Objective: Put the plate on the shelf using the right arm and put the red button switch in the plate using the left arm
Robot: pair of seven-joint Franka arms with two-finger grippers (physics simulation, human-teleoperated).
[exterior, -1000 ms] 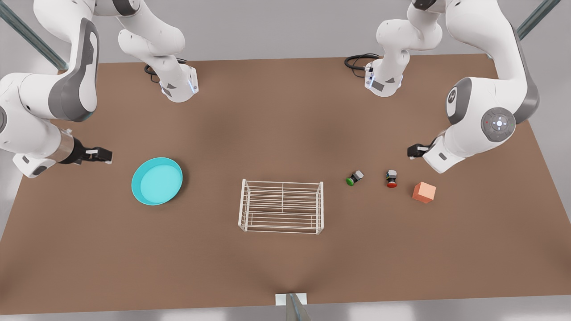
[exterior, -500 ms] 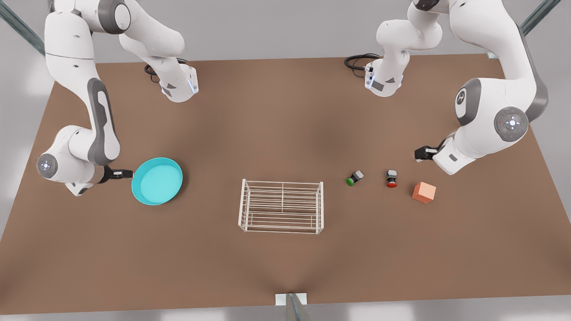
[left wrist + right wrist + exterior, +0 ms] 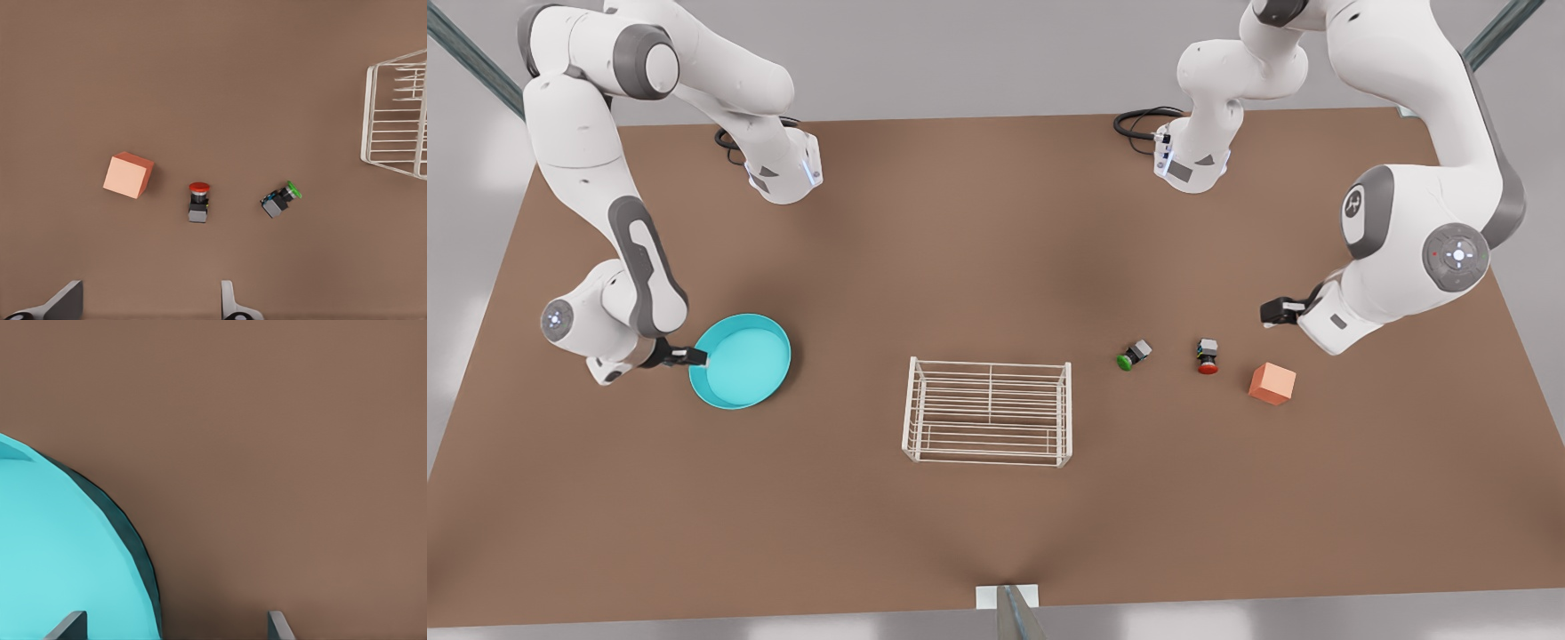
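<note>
Turquoise plate (image 3: pixel 740 360), white wire shelf (image 3: pixel 989 412), red button switch (image 3: pixel 1208 356) lie apart.

front view looks steeply down over the table (image 3: pixel 996 222); both wrist views face straight down, the right nearer.

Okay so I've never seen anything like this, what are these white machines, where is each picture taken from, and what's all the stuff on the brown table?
These are two robot arms in a computer simulation. One picture looks down on the table; the other two come from cameras on each arm's wrist.

On the table lie a turquoise plate, a white wire shelf, a red button switch, a green button switch and an orange cube.

The right gripper is at the plate's edge, jaws open astride the rim. The left gripper hovers near the red switch, jaws open. Nothing is held.
</note>
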